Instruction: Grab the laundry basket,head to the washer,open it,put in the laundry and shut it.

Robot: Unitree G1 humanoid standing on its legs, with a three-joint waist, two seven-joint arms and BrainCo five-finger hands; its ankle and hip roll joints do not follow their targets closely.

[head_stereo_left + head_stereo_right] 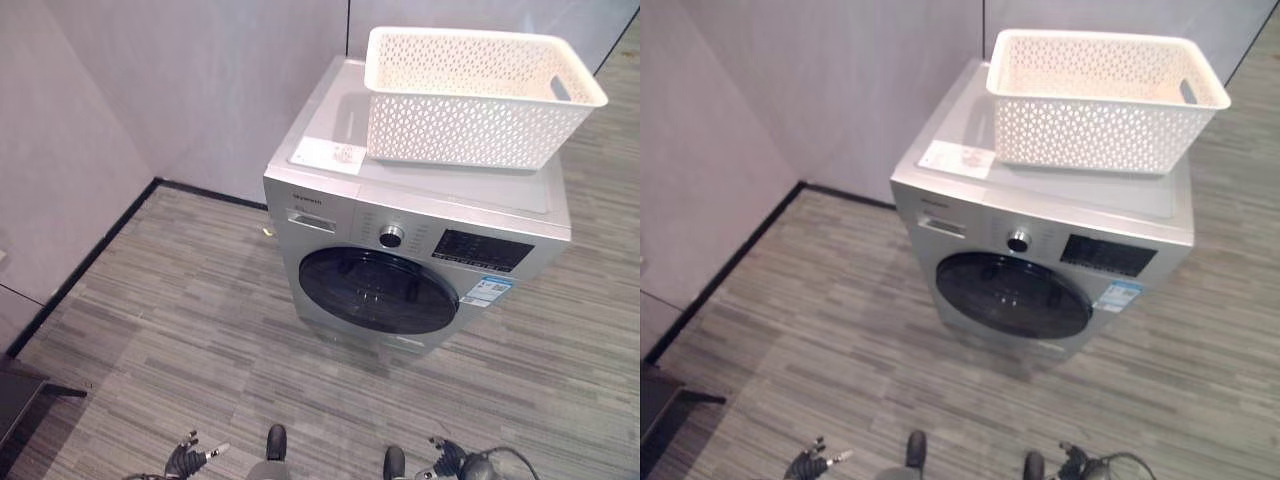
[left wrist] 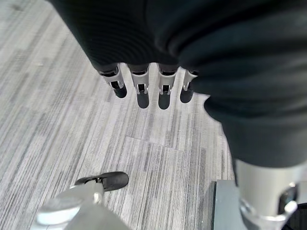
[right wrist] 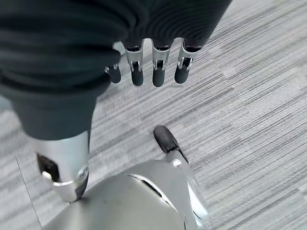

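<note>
White perforated plastic laundry basket [image 1: 470,95] sits on top of the silver front-loading washer [image 1: 410,250], whose dark round door [image 1: 378,290] is closed. Left hand [image 2: 144,88] and right hand [image 3: 146,67] hang low over the grey striped floor [image 1: 200,330], fingers straight and relaxed, grasping nothing.
</note>
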